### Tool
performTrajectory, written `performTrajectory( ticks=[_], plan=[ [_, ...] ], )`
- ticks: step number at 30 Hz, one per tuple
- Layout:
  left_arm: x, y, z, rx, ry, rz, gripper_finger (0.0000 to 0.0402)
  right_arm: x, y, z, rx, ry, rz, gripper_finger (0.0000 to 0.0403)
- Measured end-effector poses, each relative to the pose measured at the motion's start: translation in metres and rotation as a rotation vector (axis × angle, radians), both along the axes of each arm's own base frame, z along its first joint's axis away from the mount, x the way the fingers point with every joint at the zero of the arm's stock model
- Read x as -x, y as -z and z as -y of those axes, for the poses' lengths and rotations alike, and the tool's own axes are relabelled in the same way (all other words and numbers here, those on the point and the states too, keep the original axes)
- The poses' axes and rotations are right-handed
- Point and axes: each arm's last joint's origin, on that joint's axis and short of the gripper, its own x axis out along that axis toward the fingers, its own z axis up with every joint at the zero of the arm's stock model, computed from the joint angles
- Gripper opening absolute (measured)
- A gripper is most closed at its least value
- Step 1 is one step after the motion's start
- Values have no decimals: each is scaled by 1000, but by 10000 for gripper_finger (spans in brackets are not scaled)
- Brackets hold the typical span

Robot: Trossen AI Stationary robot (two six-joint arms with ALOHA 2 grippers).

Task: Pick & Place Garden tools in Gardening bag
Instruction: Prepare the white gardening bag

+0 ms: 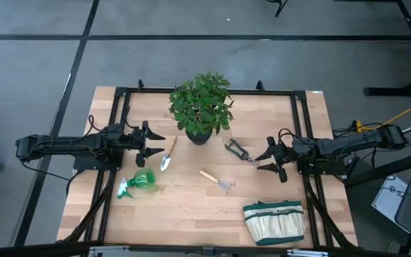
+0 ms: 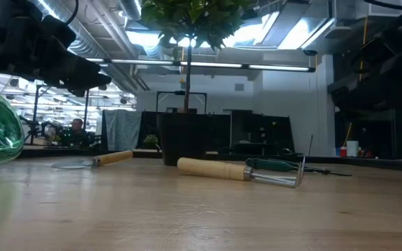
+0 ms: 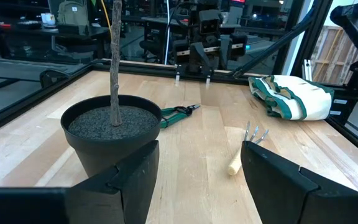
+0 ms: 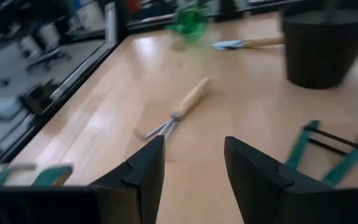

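Gardening bag [image 1: 274, 221] lies at the desk's near right corner, awaiting 4 loose tools; spray bottle [image 1: 140, 182], rake [image 1: 216, 180], trowel [image 1: 168, 153] and shears [image 1: 237, 150] lie mid-desk; left gripper [image 1: 153, 143] and right gripper [image 1: 270, 161] hover released, empty, ready to pick.

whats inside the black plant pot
Dark soil fills the round black plastic plant pot to near its rim, with one thin bare stem rising from it. Roots and anything below the soil are hidden.
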Motion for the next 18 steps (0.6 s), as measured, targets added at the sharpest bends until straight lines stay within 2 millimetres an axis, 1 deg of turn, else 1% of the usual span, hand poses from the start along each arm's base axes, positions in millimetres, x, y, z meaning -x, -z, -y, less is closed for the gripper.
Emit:
performTrajectory(
  ticks=[6,8,10,12,14,16,18],
  plan=[
    [0,0,0,0,0,0,224,-2,-7,0,-41,30,65,170],
    [0,0,0,0,0,0,224,-3,-12,0,-44,26,71,170],
    [0,0,0,0,-1,0,224,-5,-21,0,-43,23,57,170],
    [0,0,0,0,0,-1,224,-7,-31,-1,-45,10,12,170],
    [0,0,0,0,0,0,224,-8,-42,-2,-83,10,-52,170],
    [0,0,0,0,0,0,224,-7,-54,-2,-163,16,-128,170],
    [0,0,0,0,0,0,224,-4,-63,-4,-264,-14,-225,170]
  ],
)
